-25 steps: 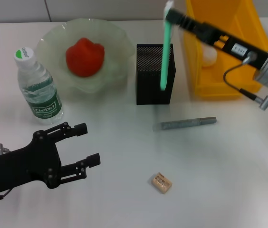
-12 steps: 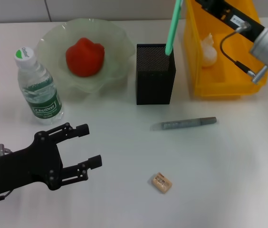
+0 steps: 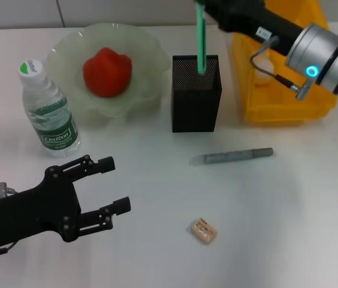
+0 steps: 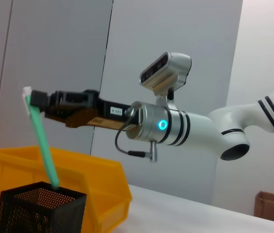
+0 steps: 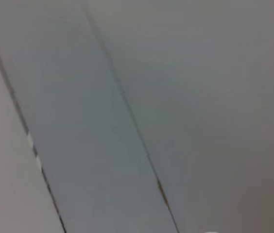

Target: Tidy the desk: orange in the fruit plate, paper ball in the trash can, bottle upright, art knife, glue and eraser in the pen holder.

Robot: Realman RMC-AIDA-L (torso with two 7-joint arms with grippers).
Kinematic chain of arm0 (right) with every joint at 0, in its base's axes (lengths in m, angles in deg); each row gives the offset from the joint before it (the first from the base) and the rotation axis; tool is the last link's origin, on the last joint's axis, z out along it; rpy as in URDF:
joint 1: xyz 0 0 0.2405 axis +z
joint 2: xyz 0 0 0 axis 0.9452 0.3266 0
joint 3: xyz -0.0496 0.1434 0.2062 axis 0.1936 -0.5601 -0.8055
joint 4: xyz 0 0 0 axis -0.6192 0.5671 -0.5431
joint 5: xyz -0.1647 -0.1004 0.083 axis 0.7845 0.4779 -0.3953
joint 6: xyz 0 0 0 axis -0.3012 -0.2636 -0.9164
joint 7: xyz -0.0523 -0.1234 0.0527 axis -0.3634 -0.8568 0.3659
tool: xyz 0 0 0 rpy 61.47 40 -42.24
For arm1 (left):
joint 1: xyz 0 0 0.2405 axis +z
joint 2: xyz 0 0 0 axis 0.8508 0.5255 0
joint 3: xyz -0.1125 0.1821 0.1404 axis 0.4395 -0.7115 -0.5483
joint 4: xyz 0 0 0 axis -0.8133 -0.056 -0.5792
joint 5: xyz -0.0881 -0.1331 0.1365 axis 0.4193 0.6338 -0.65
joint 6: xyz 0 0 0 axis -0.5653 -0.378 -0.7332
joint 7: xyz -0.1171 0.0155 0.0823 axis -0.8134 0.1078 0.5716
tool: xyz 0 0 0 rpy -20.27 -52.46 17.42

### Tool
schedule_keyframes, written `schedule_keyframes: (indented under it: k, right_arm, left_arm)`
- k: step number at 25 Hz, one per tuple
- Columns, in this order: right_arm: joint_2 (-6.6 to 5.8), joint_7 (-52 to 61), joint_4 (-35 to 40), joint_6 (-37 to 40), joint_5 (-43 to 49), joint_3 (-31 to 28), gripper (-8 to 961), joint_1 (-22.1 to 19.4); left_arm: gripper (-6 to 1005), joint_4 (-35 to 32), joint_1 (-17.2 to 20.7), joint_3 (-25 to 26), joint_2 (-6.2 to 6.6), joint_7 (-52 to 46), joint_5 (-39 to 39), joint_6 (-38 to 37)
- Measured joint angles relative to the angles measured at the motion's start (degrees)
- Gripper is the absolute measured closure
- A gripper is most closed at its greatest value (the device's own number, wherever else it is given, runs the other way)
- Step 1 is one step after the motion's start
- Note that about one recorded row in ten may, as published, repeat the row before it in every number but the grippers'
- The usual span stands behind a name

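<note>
White worktop [image 3: 289, 198] below. Right gripper [image 4: 40, 99] at 12 o'clock, jaws shut on long green art knife [image 3: 201, 39], tip inside black mesh pen holder [image 3: 195, 96]. Next: let go. Left gripper [image 3: 103, 192] idle at 8 o'clock, jaws open, empty.

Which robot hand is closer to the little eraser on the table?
The left. The left gripper hovers low over the table well to the left of the eraser. The right gripper is far back, above the black pen holder, holding the green stick.
</note>
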Motion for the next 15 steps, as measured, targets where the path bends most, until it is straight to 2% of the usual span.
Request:
schedule_keyframes:
  k: [6,15]
  right_arm:
    - [0.13,-11.7,-0.8,-0.6,-0.2,3.3,765,0.4]
    - [0.13,-14.8,-0.9,-0.7,-0.2,3.1,751,-0.2]
  left_arm:
    - [216,0.1,-0.1,0.0,0.07,0.1,0.0,-0.1]
    - [216,0.1,0.0,0.0,0.08,0.1,0.0,-0.5]
